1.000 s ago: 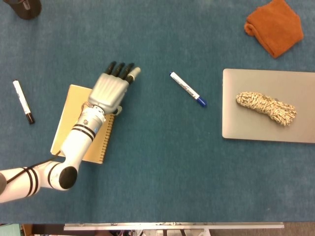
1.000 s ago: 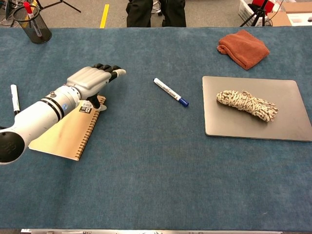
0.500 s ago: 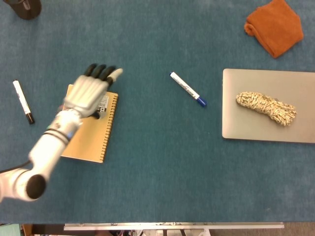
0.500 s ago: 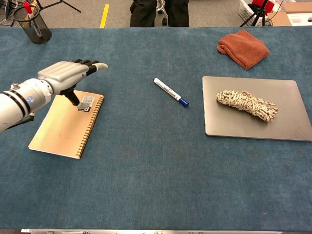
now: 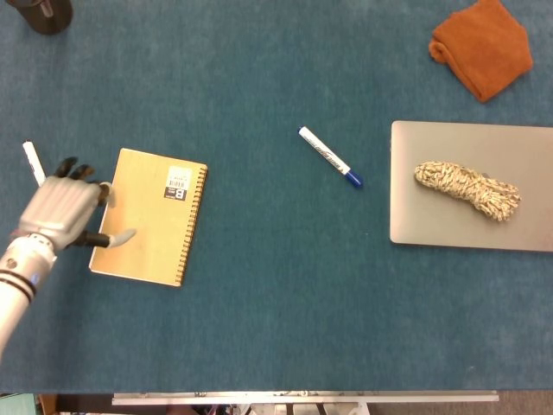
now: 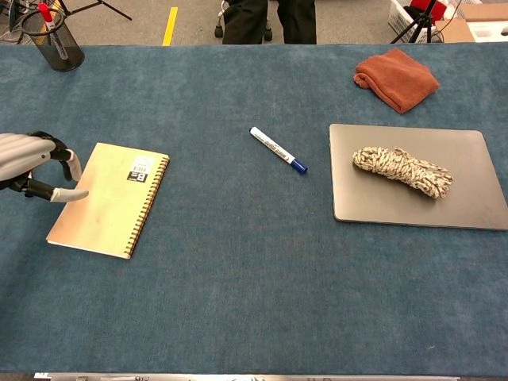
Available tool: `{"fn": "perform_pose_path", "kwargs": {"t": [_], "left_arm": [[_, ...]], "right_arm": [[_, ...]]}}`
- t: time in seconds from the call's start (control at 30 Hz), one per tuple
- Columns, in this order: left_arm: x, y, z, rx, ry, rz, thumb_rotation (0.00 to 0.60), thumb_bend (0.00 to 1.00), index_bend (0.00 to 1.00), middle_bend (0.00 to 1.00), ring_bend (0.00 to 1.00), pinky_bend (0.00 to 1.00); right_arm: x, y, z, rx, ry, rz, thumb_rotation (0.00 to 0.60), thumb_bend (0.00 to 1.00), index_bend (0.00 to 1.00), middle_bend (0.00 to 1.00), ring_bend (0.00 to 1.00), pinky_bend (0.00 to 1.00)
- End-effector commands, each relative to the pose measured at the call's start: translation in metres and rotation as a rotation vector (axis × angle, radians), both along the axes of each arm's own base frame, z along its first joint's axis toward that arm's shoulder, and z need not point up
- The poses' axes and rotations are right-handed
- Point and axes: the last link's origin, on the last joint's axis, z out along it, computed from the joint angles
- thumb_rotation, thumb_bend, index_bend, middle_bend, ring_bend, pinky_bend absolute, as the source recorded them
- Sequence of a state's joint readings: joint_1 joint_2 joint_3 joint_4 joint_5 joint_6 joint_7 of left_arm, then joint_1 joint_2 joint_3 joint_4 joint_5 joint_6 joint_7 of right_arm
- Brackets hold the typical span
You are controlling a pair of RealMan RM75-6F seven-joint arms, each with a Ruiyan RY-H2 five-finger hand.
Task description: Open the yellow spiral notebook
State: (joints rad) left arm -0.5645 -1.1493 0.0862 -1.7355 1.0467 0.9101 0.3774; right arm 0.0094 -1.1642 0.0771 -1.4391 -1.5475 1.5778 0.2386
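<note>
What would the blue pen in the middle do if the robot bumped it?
The blue-capped marker looks round and smooth, lying flat on the table's felt-like cover, so it would probably roll sideways a little. The soft cover would likely stop it soon. It seems light, so a small nudge should move it.

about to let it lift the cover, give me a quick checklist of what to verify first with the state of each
1. Notebook closed, cover up, nothing lying on it: ok.
2. Spiral binding on the side away from the left hand, so the free edge faces the hand: ok.
3. Left hand at the free edge, holding nothing, thumb reaching over the cover: ok.
4. Fingertip actually under the cover: cannot tell.
5. Landing space beyond the spiral for the cover to swing onto; the blue-capped marker lies well off: ok.
6. Black-capped marker partly hidden by the hand, may be touched: cannot tell.
7. Right hand ready to steady the notebook: not ok, in neither view.
</note>
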Motion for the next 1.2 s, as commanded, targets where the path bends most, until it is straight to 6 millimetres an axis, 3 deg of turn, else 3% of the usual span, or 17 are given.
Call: {"fn": "perform_pose_path", "kwargs": {"t": [0.03,0.43,1.2], "left_arm": [[-0.01,-0.006,0.003,0.006,0.014,0.02,0.121,0.17,0.36,0.38,0.13,0.0],[-0.033,-0.027,0.006,-0.02,0.017,0.106,0.11,0.17,0.3,0.37,0.13,0.0],[-0.016,-0.039,-0.012,-0.116,-0.061,0.1,0.084,0.17,0.28,0.38,0.13,0.0]], "right_arm": [[0.001,-0.001,-0.001,0.002,0.001,0.004,0.6,0.19,0.16,0.21,0.1,0.18],[0.004,-0.002,-0.002,0.012,0.007,0.007,0.6,0.19,0.16,0.21,0.1,0.18],[0.002,0.001,0.001,0.001,0.006,0.002,0.6,0.19,0.16,0.21,0.1,0.18]]}}
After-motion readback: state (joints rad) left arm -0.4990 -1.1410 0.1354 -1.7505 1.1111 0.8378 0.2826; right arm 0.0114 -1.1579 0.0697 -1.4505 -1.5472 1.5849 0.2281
